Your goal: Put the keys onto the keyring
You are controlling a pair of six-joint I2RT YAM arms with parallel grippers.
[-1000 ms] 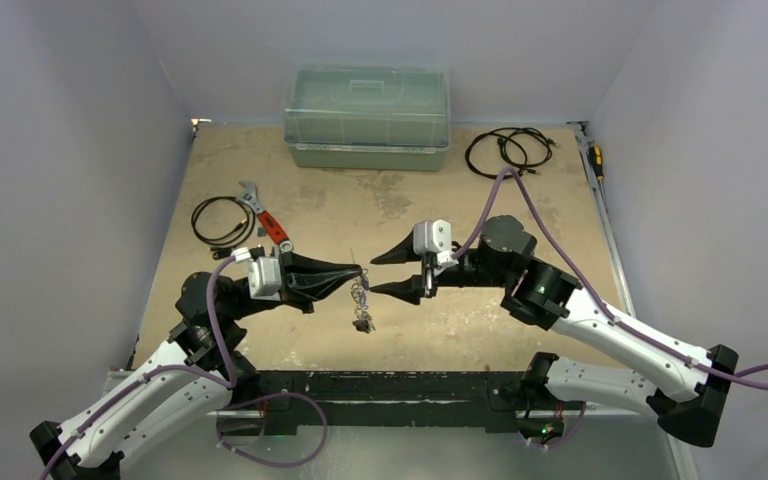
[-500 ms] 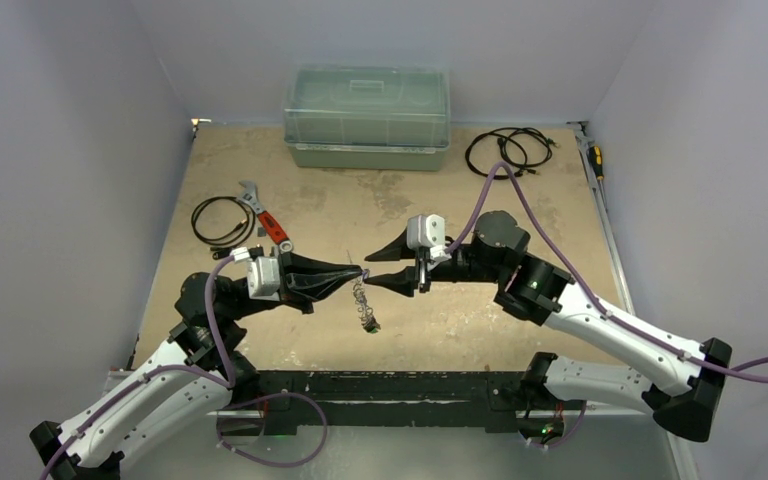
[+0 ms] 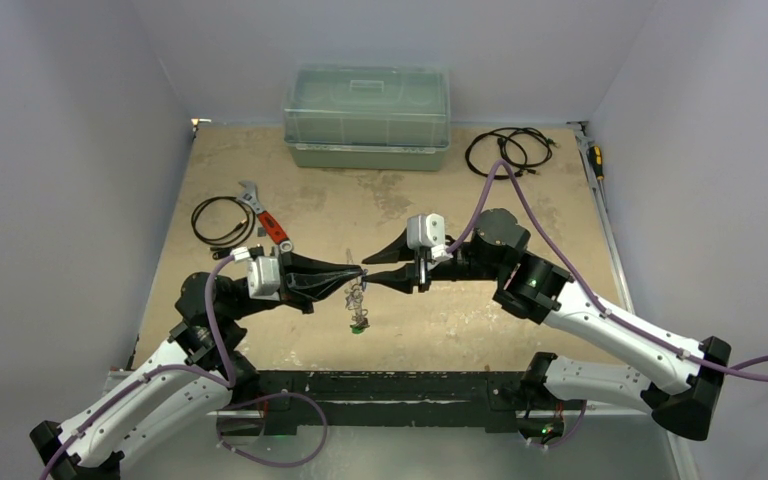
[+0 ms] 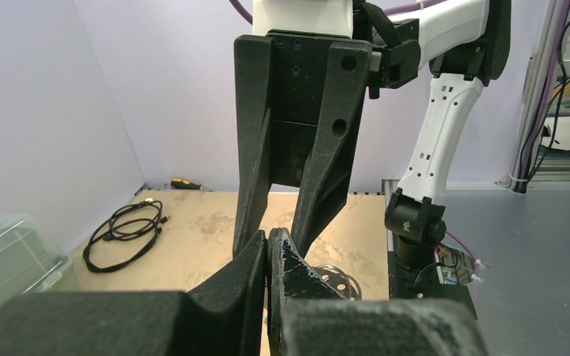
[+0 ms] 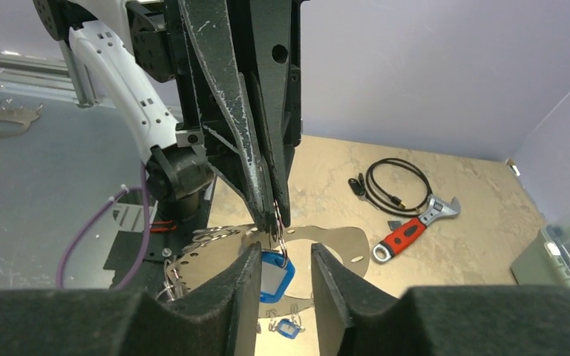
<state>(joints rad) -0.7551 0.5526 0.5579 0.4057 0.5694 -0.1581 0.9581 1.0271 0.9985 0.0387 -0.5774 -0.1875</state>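
My left gripper (image 3: 359,272) is shut, pinching the top rim of the keyring (image 5: 334,239), a flat silvery loop with holes that hangs below its fingertips (image 5: 276,213). A small split ring at that pinch carries a blue-tagged key (image 5: 273,276). More keys (image 3: 358,308) dangle under it, with a green tag lowest and another blue tag (image 5: 289,328). My right gripper (image 5: 282,258) faces the left one, open, its jaws on either side of the blue tag; the tag rests against one pad. In the left wrist view the shut tips (image 4: 268,241) sit between the right fingers (image 4: 251,193).
A red-handled wrench (image 3: 263,218) and a black cable coil (image 3: 218,220) lie at the left. A second cable coil (image 3: 508,150) and a screwdriver (image 3: 596,160) are at the back right. A clear lidded box (image 3: 367,117) stands at the back.
My right gripper stayed close to the left gripper's tips, and its jaws narrowed around the blue tag. The hanging keys swung a little. The left gripper stayed shut.
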